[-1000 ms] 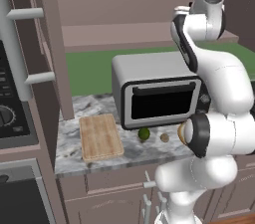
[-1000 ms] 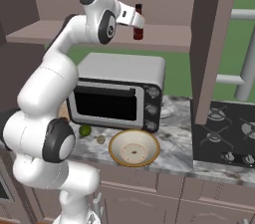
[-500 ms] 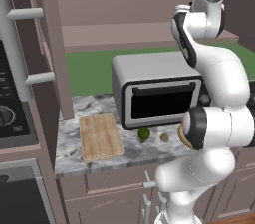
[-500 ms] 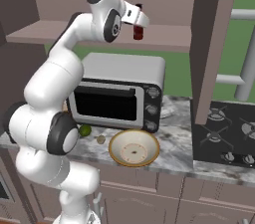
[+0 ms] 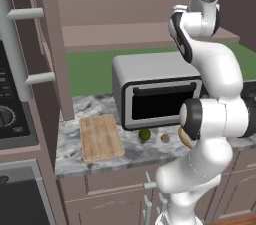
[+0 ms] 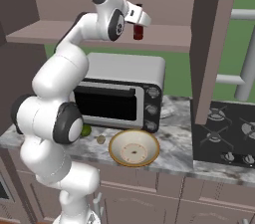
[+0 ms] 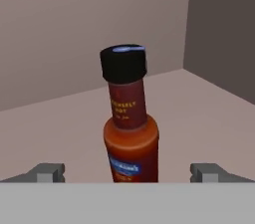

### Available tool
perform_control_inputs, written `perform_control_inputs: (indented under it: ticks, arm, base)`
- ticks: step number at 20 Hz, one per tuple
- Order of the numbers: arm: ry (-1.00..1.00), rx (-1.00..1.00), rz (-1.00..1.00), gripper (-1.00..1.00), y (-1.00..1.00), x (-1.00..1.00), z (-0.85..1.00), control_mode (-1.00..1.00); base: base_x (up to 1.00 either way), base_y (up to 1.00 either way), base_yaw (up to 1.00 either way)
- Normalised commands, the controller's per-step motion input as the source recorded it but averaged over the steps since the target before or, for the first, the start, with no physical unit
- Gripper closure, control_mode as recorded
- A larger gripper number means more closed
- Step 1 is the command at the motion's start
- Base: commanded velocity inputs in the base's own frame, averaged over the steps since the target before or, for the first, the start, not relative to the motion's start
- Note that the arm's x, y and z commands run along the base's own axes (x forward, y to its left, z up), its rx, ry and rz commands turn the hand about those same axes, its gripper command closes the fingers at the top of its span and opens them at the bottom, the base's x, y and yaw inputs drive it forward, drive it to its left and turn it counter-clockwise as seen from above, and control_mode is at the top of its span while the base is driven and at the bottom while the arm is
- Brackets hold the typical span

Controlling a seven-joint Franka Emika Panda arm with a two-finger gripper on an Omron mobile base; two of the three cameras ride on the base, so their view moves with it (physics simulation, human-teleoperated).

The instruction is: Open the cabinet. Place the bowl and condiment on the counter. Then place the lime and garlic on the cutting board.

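Cabinet (image 6: 214, 39) open, bowl (image 6: 133, 149) already on counter (image 6: 179, 143). Condiment (image 7: 129, 123) upright on shelf, 12 o'clock of gripper (image 7: 128, 174), fingers spread wide either side, nothing held. Advance straight, close low on body, not neck. Arm raised high, wrist level w/ shelf.

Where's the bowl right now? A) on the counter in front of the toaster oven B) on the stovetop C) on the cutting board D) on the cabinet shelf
A: the bowl sits on the counter just in front of the toaster oven.
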Motion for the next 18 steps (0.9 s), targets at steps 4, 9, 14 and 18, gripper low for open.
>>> perform_control_inputs:
  ticks: [4,9,14,18]
  arm:
    - [0.00,0.00,0.00,-1.00,0.00,0.21,-0.07,-1.00]
    - [0.00,0.00,0.00,-1.00,0.00,0.18,-0.06,-1.00]
    - [0.00,0.01,0.00,-1.00,-0.03,0.12,-0.04,-1.00]
    - [0.00,0.03,0.00,-1.00,-0.11,0.06,0.00,-1.00]
  base:
    - [0.00,0.00,0.00]
    - [0.00,0.00,0.00]
    - [0.00,0.00,0.00]
    - [0.00,0.00,0.00]
